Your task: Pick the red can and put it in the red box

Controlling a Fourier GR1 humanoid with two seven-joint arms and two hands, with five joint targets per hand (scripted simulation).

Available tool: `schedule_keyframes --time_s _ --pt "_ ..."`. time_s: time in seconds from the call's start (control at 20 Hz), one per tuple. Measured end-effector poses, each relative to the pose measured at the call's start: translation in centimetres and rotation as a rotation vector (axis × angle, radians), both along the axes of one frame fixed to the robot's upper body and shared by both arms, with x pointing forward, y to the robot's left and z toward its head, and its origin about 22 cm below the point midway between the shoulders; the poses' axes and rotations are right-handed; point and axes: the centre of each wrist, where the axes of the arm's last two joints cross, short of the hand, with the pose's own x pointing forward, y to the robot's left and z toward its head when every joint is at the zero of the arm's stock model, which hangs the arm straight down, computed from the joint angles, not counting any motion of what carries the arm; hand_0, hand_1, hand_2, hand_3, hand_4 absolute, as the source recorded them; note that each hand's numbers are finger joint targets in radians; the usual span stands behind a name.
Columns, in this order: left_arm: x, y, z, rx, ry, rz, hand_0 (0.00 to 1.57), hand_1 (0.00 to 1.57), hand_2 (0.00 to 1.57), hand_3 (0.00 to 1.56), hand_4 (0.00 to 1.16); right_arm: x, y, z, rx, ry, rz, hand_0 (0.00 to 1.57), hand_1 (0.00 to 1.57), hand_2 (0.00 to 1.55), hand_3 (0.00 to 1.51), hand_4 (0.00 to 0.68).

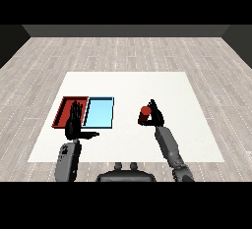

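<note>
While the right hand (pixel 154 115) curls round the red can (pixel 144 113) above the white table (pixel 147 85), right of the 2 trays, the left hand (pixel 75 122) hovers with straight fingers and thumb spread, over the near edge of the red tray (pixel 63 109), beside the light blue tray (pixel 99 112).

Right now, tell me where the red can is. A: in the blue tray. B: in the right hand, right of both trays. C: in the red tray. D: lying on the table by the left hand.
B: the right hand curls round the red can, well to the right of the blue tray and red tray.
</note>
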Motion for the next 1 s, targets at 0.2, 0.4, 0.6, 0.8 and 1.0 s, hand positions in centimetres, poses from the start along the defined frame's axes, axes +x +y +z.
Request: schedule_keyframes --time_s 0.2,0.4,0.6,0.8,1.0 --pt "-0.3 0.0 0.2 0.001 -0.001 0.0 0.0 0.0 0.0 0.0 0.0 0.3 0.7 -0.2 -0.01 0.004 0.007 0.0 0.0 0.0 0.0 0.0" --pt "-0.4 0.0 0.2 -0.002 0.0 0.004 0.0 0.0 0.0 0.0 0.0 0.5 1.1 -0.4 -0.008 0.01 0.016 0.0 0.0 0.0 0.0 0.0" --pt "-0.8 -0.3 0.1 -0.008 -0.005 0.004 0.0 0.0 0.0 0.0 0.0 0.9 1.1 0.0 0.003 0.015 0.013 0.0 0.0 0.0 0.0 0.0" --pt "-0.7 -0.1 -0.5 -0.017 -0.001 0.008 0.0 0.0 0.0 0.0 0.0 0.9 2.1 -0.1 -0.003 0.015 0.024 0.0 0.0 0.0 0.0 0.0" --pt "-0.5 0.0 -0.3 -0.021 -0.003 0.006 0.0 0.0 0.0 0.0 0.0 1.5 2.4 -0.1 -0.015 0.022 0.029 0.0 0.0 0.0 0.0 0.0"
